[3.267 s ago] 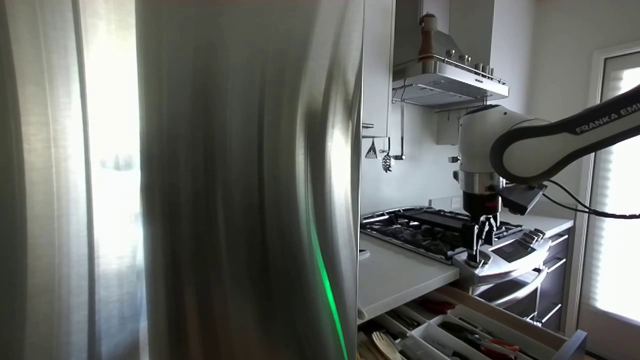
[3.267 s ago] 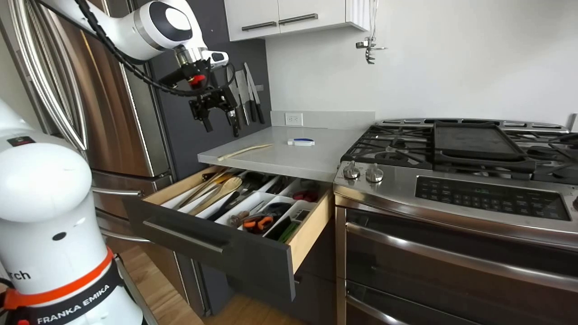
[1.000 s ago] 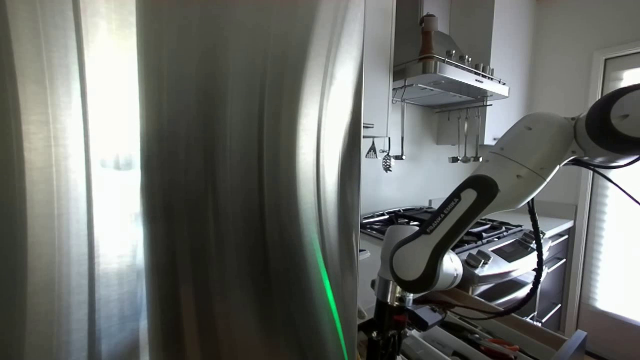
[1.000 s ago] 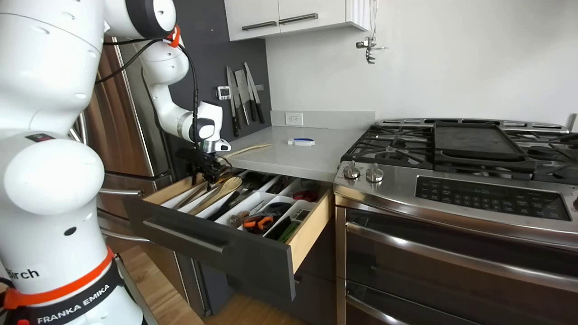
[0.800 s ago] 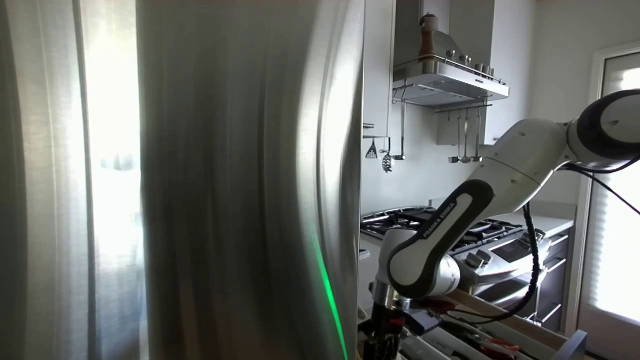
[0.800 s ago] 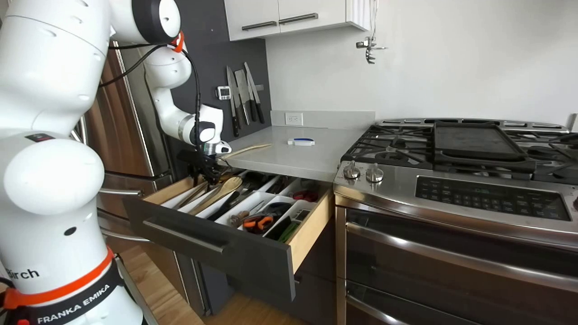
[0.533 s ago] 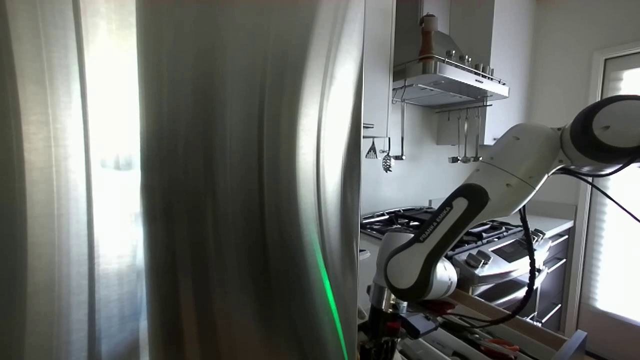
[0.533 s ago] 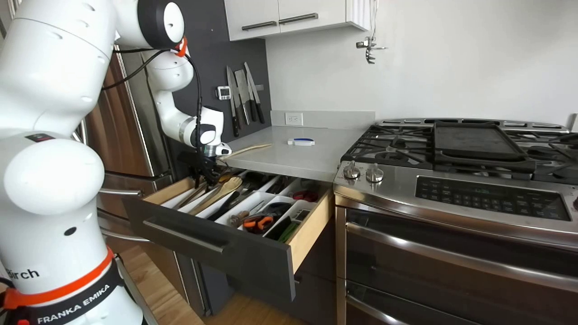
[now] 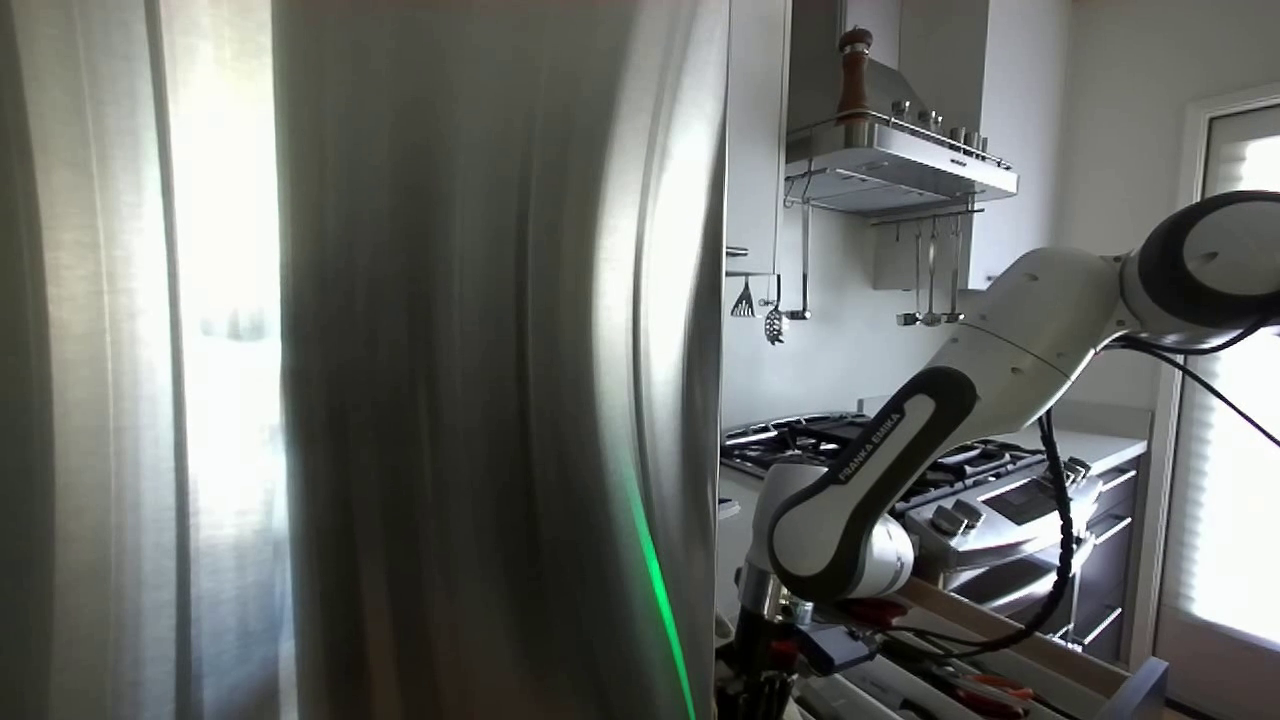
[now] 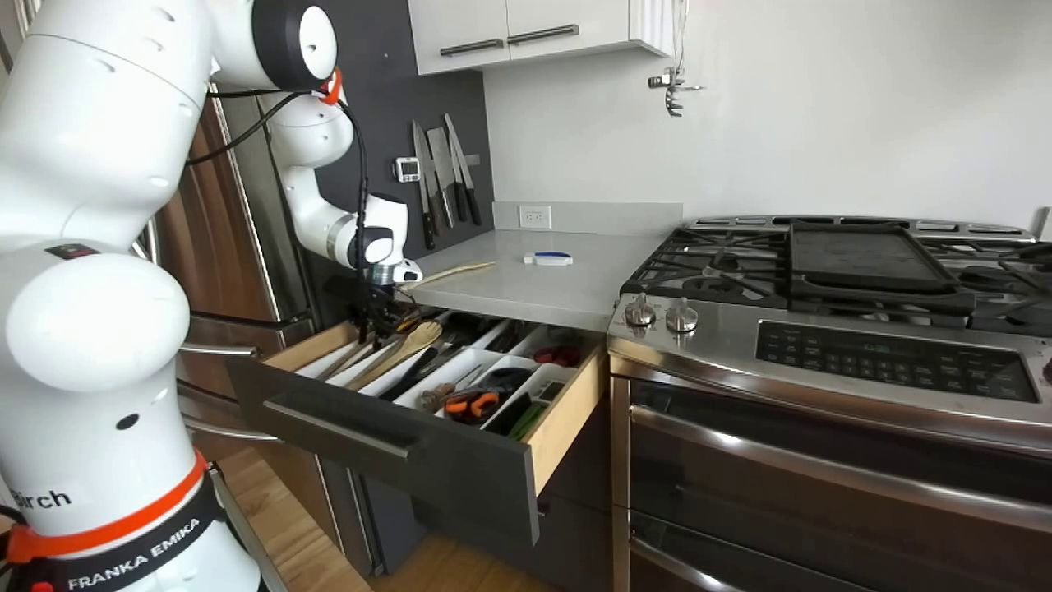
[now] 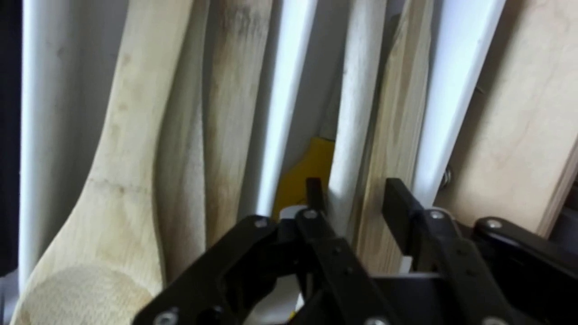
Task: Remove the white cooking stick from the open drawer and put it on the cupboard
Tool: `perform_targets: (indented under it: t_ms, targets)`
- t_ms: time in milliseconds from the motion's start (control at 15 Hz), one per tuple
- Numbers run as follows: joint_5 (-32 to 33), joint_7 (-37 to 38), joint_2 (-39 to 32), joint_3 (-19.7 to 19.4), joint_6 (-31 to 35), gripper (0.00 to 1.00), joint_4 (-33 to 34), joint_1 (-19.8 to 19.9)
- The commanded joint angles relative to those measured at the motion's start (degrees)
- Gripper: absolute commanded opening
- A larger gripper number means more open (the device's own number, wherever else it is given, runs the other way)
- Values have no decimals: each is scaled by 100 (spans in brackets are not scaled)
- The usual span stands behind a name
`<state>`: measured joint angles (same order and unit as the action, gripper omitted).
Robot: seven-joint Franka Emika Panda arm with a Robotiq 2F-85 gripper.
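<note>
The white cooking stick [image 11: 361, 90] is a pale rod in the drawer's far-side compartment, next to a flat wooden utensil [image 11: 402, 104]. My gripper [image 11: 354, 183] reaches down into the drawer [image 10: 386, 444], its jaws part-way apart. White stick and wooden utensil lie between the fingers [image 11: 399, 216]; the left finger is very near the stick, and I see no clear grip. In an exterior view the gripper [image 10: 370, 335] is low among the utensils; in an exterior view its tips drop below the frame. The cupboard [image 10: 526, 284] has a pale grey top behind the drawer.
A white divider [image 11: 289, 99] runs just left of the gripper, with a wooden spoon [image 11: 117, 189] beyond. To the right stands the wooden drawer side [image 11: 519, 135]. Another pale stick [image 10: 452, 271] and a blue-white object [image 10: 548, 258] lie on the cupboard top.
Over three seconds the arm has come down from above into the drawer. Lately it has sunk slightly, and the fingers appear closer together. The drawer has shifted a touch.
</note>
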<state>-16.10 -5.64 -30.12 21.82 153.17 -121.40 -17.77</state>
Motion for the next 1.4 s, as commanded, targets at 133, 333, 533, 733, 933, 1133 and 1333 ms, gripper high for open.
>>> perform_targets:
  t_ms: [133, 333, 533, 733, 933, 1133, 1333]
  targets:
    - [-43, 62, 73, 86, 269, 37, -233, 194]
    - [-52, 51, 113, 98, 263, 36, -269, 250]
    - [-40, 59, 172, 102, 231, 8, -298, 274]
    - [-22, 84, 221, 90, 192, 4, -309, 304]
    - [-48, 57, 313, 136, 101, 4, -363, 350]
    - [-113, 7, 526, 243, -154, 4, -475, 447]
    - [-60, 15, 918, 212, -340, 4, -693, 478]
